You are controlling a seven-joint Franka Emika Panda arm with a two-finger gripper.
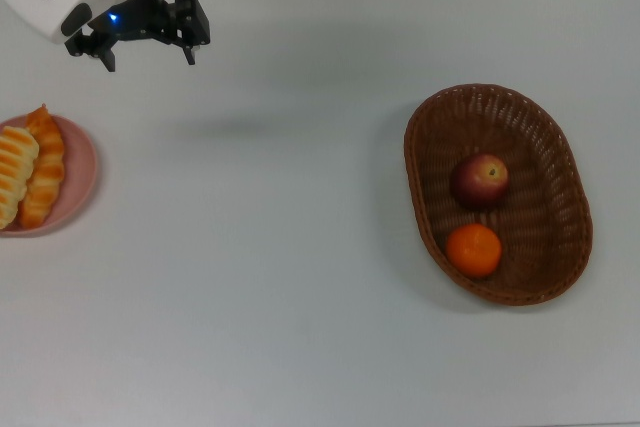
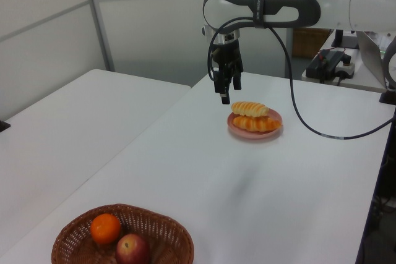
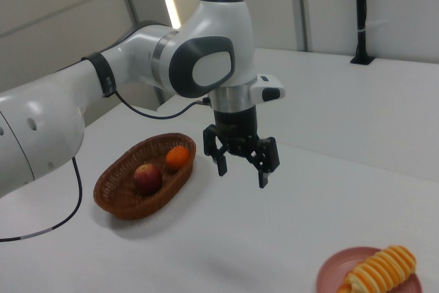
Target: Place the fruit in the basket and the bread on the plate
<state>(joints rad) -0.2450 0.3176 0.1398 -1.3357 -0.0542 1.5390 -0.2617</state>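
Two golden-brown bread rolls (image 1: 28, 175) (image 2: 253, 115) (image 3: 378, 270) lie side by side on the pink plate (image 1: 80, 162) (image 2: 232, 126) (image 3: 329, 278) at the top view's left edge. In the brown wicker basket (image 1: 540, 137) (image 2: 167, 233) (image 3: 116, 190) at the top view's right sit the dark red apple (image 1: 480, 180) (image 2: 132, 249) (image 3: 147, 178) and the orange mandarin (image 1: 473, 249) (image 2: 105, 228) (image 3: 178, 156). My gripper (image 1: 148, 52) (image 2: 224, 88) (image 3: 241, 173) hangs open and empty above the table, up and to the right of the plate in the top view.
A black cable (image 2: 303, 122) trails from the arm down past the plate. The white table (image 1: 300, 277) is bare between plate and basket. A second white table (image 2: 55, 128) stands at the left view's left.
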